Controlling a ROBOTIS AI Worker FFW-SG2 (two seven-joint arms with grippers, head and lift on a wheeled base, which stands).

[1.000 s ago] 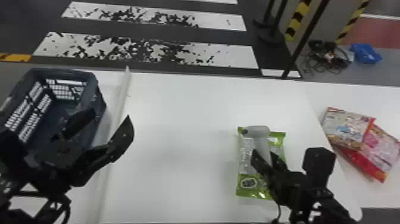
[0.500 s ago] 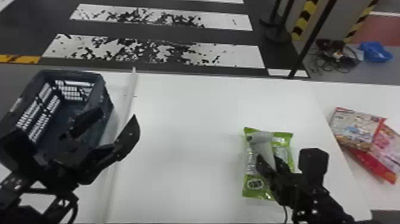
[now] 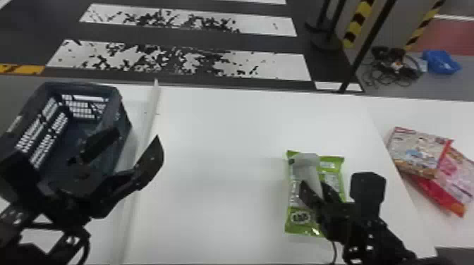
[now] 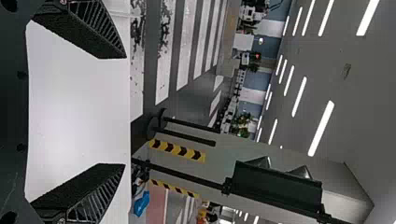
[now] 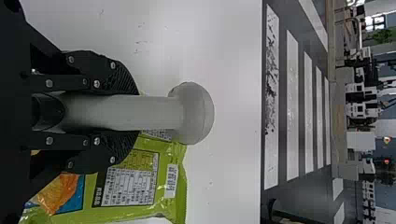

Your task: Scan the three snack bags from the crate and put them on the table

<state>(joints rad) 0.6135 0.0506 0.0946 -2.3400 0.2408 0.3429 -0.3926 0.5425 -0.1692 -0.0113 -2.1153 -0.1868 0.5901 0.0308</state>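
My left gripper [image 3: 121,148] stands open with its fingers apart near the crate [image 3: 120,105] in the head view; in the left wrist view the same gripper [image 4: 119,112] has nothing between its fingers. On the right of the table, my right gripper [image 3: 317,192] is shut on the handle of a grey scanner [image 3: 306,160], held over a green snack bag [image 3: 294,227]. The right wrist view has this gripper [image 5: 130,112] around the scanner [image 5: 191,112], with the green bag [image 5: 140,186] lying beside and below it, a barcode label visible. Two other snack bags, one pale [image 3: 416,151] and one pink-red [image 3: 458,176], overlap at the far right.
A raised white strip [image 3: 150,119] runs between the crate and the white table [image 3: 218,158]. The two overlapping bags rest on a white surface [image 3: 430,116] beyond the table's right edge. Black posts and cables stand on the floor behind.
The whole head view has shifted slightly, moving everything a little to the right. The left arm looks the same relative to the table, the right one is slightly lower, and the scanner stays in my right gripper.
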